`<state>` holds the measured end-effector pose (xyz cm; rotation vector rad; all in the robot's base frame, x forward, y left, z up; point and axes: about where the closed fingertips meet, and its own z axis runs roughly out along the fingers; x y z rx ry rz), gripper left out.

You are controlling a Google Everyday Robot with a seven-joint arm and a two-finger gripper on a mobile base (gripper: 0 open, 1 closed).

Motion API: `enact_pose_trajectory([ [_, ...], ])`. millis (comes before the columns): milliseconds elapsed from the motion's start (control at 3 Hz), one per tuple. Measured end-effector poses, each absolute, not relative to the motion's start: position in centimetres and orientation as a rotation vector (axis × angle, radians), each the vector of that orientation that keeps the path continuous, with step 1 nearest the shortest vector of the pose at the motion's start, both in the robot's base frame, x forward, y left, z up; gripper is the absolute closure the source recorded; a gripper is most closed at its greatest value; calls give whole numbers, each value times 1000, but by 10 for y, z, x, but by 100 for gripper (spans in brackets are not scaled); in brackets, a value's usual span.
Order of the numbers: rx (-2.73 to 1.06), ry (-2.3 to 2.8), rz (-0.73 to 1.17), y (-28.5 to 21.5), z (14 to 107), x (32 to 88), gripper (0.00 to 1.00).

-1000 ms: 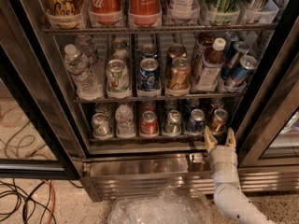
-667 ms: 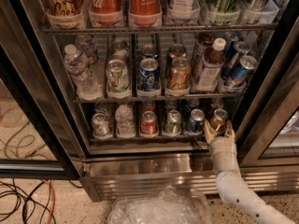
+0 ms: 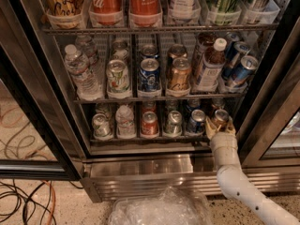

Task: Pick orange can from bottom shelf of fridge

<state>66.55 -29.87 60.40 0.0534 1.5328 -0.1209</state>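
At right end of bottom shelf (image 3: 140, 139) of fridge (image 3: 140, 165): orange can (image 3: 220, 116). Claw (image 3: 220, 126) up against it; still open, not yet clenched. Blue can (image 3: 196, 122) just left, black door frame (image 3: 268, 86) close right.

Small copper-tinted orange can (image 3: 219, 116) with silver pull-tab top, upright at the far right end of the bottom shelf (image 3: 140, 138), last in its row of small cans. Lowest wire rack of the fridge (image 3: 140, 168), just above the ribbed steel base. Gripper (image 3: 220, 126) right at the can, against its lower front.
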Motion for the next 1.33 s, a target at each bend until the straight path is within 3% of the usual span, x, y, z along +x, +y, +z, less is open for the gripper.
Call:
enact_pose_trajectory([
  [1000, 47, 1534, -109, -293, 606, 673, 98],
  [1333, 64, 1506, -107, -297, 620, 667, 100],
])
